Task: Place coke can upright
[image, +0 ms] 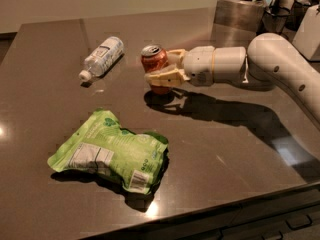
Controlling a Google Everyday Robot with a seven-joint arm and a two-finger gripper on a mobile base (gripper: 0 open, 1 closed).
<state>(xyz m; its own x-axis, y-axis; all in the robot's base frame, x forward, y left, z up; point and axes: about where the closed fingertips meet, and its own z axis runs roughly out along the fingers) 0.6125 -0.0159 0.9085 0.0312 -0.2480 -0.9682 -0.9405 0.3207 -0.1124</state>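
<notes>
The coke can (153,64) is a small red can with a silver top. It stands nearly upright at the middle of the dark table (225,149), its base at or just above the surface. My gripper (162,69) reaches in from the right and is shut on the can, with one beige finger (165,77) across its front and the other behind it. The white arm (260,61) stretches back to the right edge of the view.
A clear plastic water bottle (102,57) with a white cap lies on its side to the left of the can. A green snack bag (112,155) lies flat in the front left. Metal containers (245,6) stand at the back right corner.
</notes>
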